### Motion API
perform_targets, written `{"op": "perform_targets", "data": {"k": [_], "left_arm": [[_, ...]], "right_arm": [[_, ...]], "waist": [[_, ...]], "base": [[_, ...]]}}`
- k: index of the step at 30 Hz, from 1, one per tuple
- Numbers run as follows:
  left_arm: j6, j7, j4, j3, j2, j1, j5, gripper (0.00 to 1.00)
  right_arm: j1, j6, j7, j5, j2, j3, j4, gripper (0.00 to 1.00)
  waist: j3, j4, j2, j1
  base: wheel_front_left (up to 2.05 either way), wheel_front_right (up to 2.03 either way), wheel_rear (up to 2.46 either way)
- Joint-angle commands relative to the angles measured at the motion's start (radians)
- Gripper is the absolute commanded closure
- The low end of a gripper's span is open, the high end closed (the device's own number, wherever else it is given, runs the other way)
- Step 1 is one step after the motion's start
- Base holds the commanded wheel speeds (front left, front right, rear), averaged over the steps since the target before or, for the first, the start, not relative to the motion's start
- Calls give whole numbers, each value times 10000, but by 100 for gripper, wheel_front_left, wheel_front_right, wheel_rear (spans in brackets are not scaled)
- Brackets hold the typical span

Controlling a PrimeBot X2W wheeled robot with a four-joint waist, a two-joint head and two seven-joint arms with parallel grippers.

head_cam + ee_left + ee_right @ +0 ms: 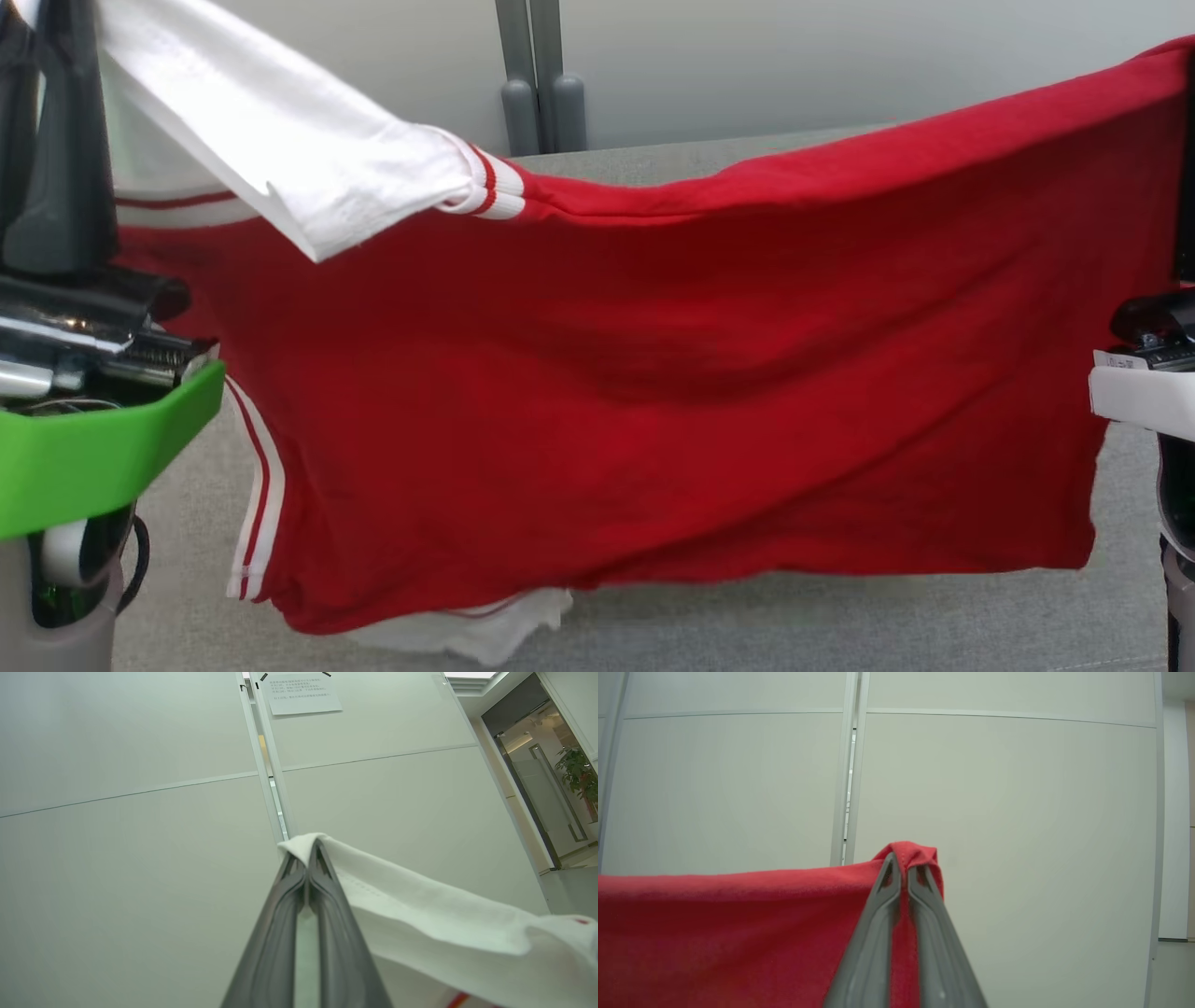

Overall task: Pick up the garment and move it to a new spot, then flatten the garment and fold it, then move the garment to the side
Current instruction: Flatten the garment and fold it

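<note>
**Left pincer** [306,851]: both dark fingers are pressed together on a fold of the white sleeve [420,905]. The fold wraps over the fingertips and trails away toward the other pincer.

**Right pincer** [903,861]: its fingers are likewise closed, clamped on a bunched corner of red cloth that caps the tips. The red top edge runs off level toward the left pincer.

**Between the two pincers:** the shirt [653,392] hangs as a wide red sheet, lifted clear along its upper edge, which sags in the middle. A striped trim [257,485] runs down the side below the left pincer.

**Under the pincers:** the grey table [840,616] lies beneath the hem. A white fold [485,630] at the lowest point appears to rest on it, though contact cannot be confirmed from this angle.

**Beyond the fingertips:** pale wall panels are joined by an upright post [540,84], and a paper notice [303,693] is taped higher up.

**Handling:** the cloth looks light, soft and limp. It will drape, swing and fold on itself, and it has no stiffness to keep it flat. It is neither fragile nor slippery, so a pinch on a doubled edge should hold. Corners, hems and sleeve ends are the sound places to grip — two points set well apart along one edge keep the sheet spread. Because one grip is on a sleeve rather than the body, the sheet may come down onto the table crooked.
</note>
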Motion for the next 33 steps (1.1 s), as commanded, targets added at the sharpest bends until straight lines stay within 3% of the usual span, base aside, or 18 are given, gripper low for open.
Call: {"op": "perform_targets", "data": {"k": [1,6,10,16,22,26,33], "left_arm": [[-64,143,87,-17,53,-345,-130,100],[-326,471,1009,-115,155,-1482,-406,100],[-610,610,2229,-308,241,-3032,-251,100],[-809,397,4804,-558,188,-6474,235,100],[-976,-127,7718,-1496,156,-9552,1526,100],[-635,-791,9465,-1807,-328,-11004,2024,100],[115,-2595,11498,-1851,-1173,-11889,2131,100]], "right_arm": [[75,-12,135,59,34,4,-112,100],[-670,-10,379,307,50,222,213,100],[-2203,-10,454,518,-107,483,1230,100],[-5976,-7,-27,-18,-303,1058,4305,100],[-9562,-9,-1040,-1131,392,936,8398,100],[-11329,-9,-1609,-2234,802,185,10706,100],[-12714,-9,-2532,-3986,1195,-1094,12976,100]], "waist": [[360,60,0,0],[1256,135,0,0],[2251,175,0,0],[3545,84,0,0],[4051,-54,0,0],[4565,92,0,0],[5493,381,0,0]], "base": [[0,0,0],[0,0,0],[0,0,0],[0,0,0],[0,0,0],[0,0,0],[0,0,0]]}}
